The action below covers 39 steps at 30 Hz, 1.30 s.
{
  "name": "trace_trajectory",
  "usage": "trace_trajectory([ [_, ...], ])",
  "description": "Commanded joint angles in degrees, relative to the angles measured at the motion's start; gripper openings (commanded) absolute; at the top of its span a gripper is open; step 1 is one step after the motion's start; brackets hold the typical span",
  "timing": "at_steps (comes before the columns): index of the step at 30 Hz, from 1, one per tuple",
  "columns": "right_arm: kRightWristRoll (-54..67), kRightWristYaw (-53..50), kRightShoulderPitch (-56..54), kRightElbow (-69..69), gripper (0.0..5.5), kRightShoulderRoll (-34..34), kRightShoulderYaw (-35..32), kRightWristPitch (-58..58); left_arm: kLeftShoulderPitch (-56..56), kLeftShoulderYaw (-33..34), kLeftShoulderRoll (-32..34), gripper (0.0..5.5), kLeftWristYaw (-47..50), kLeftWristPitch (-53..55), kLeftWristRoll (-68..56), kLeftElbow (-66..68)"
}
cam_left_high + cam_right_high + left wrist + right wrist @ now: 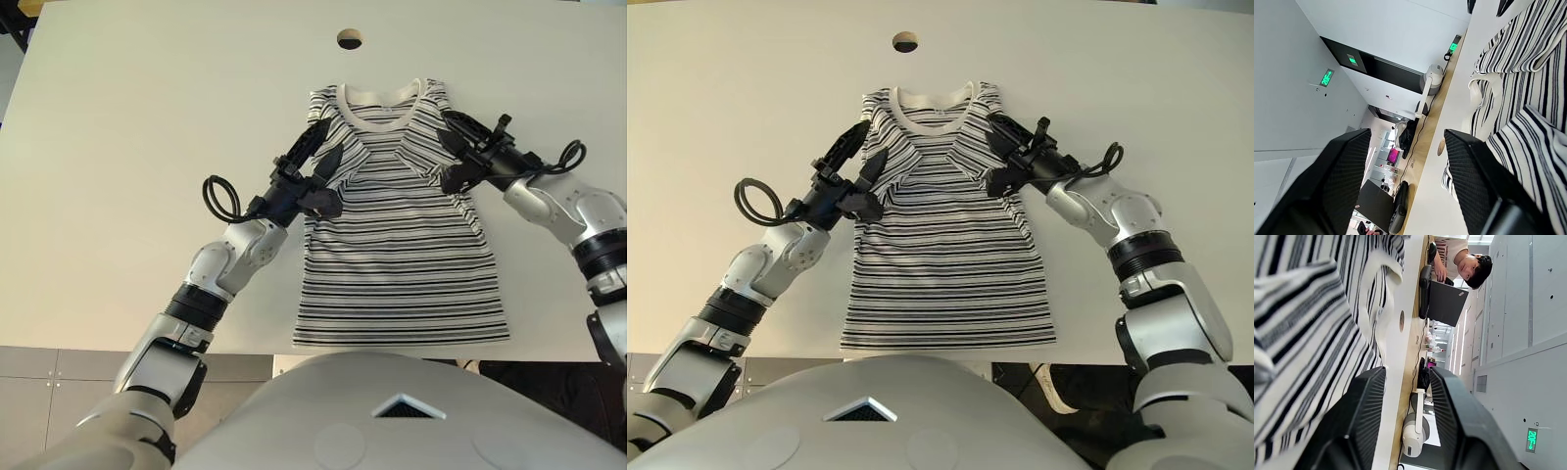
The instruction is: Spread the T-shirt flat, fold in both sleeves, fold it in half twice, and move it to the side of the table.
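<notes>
Striped T-shirt [402, 264], black and white: lies front up on the white bench [147, 117], hem [402, 335] at the near edge, pale collar [382, 110] toward the far side. Body of the garment flat, with light wrinkles along the side seam on the robot's right. Both sleeves [364, 157] turned in over the chest, their edges apart, with a gap of chest between them below the collar. Left gripper [323, 152]: at the shoulder on the robot's left, over the folded sleeve; fingers [1342, 186] parted, with nothing between them; striped cloth lies just beside one finger, contact with it cannot be told. Right gripper [453, 155]: at the opposite shoulder, at the cloth's outer edge; fingers [1366, 421] likewise spread and holding nothing, striped cloth close alongside. Both arms come in from the near side, one on either flank of the shirt. Round cable hole [349, 38]: in the bench top beyond the collar, apart from the cloth.
</notes>
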Motion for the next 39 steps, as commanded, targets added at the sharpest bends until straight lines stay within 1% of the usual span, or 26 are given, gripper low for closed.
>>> trace_trajectory([
  [1, 2.4, 1.4, 2.8, -4.4, 2.41, -2.8, -3.1, -0.3, 3.0, 4.1, 5.0, 2.81, -3.4, -1.5, -3.2, -4.8],
  [3, 4.9, 2.5, 5.7, -8.1, 2.72, -4.7, -5.4, -1.0, 5.9, 7.0, 8.2, 2.81, -5.2, -2.5, -5.8, -8.8],
  [5, 9.9, 4.9, 10.2, -13.2, 3.0, -7.2, -8.7, -2.5, 10.1, 10.0, 12.3, 2.81, -8.3, -3.8, -8.5, -13.2],
  [6, 14.6, 7.1, 13.8, -16.1, 3.25, -9.2, -10.9, -3.9, 13.0, 11.8, 15.2, 2.81, -10.6, -4.6, -10.1, -15.7],
  [7, 19.8, 9.3, 18.7, -19.7, 3.37, -12.0, -13.4, -5.2, 17.2, 13.0, 19.5, 2.81, -13.6, -6.6, -11.3, -18.3],
  [8, 24.8, 12.4, 24.5, -23.9, 3.37, -15.3, -15.5, -5.7, 21.6, 13.9, 23.5, 2.81, -16.9, -8.4, -13.1, -20.2],
  [10, 29.4, 17.1, 35.7, -30.9, 3.37, -20.9, -19.2, -6.1, 29.3, 15.3, 30.1, 2.81, -23.1, -10.8, -16.5, -22.7],
  [12, 28.0, 19.8, 45.0, -36.0, 3.37, -24.7, -22.6, -5.3, 34.4, 15.3, 34.6, 2.81, -28.8, -12.0, -19.1, -24.5],
  [14, 26.0, 22.3, 52.8, -39.6, 3.37, -27.0, -25.7, -4.8, 37.2, 15.1, 36.8, 2.81, -33.0, -13.3, -21.9, -26.4],
  [18, 21.2, 24.9, 64.5, -43.1, 3.37, -28.1, -30.7, -5.5, 38.9, 13.8, 37.8, 2.81, -39.3, -15.1, -25.5, -28.3],
  [21, 19.3, 27.7, 71.2, -46.8, 3.37, -27.5, -35.5, -4.2, 39.0, 13.0, 37.1, 2.81, -42.4, -15.4, -24.9, -28.1],
  [26, 19.4, 32.0, 73.5, -49.3, 3.37, -26.5, -38.6, -4.0, 38.1, 10.6, 34.8, 2.81, -45.5, -16.2, -25.2, -28.9],
  [30, 23.2, 29.5, 69.7, -50.2, 3.37, -22.0, -41.1, -5.3, 35.4, 8.5, 32.0, 2.81, -46.7, -16.4, -24.4, -27.5],
  [32, 23.5, 29.8, 69.6, -50.1, 3.37, -21.1, -42.7, -5.9, 34.7, 8.4, 31.6, 2.81, -47.1, -16.6, -24.0, -27.0],
  [39, 21.9, 35.4, 79.8, -48.4, 3.37, -20.0, -51.8, -8.3, 33.7, 8.0, 32.3, 2.81, -49.7, -17.2, -24.2, -27.1],
])
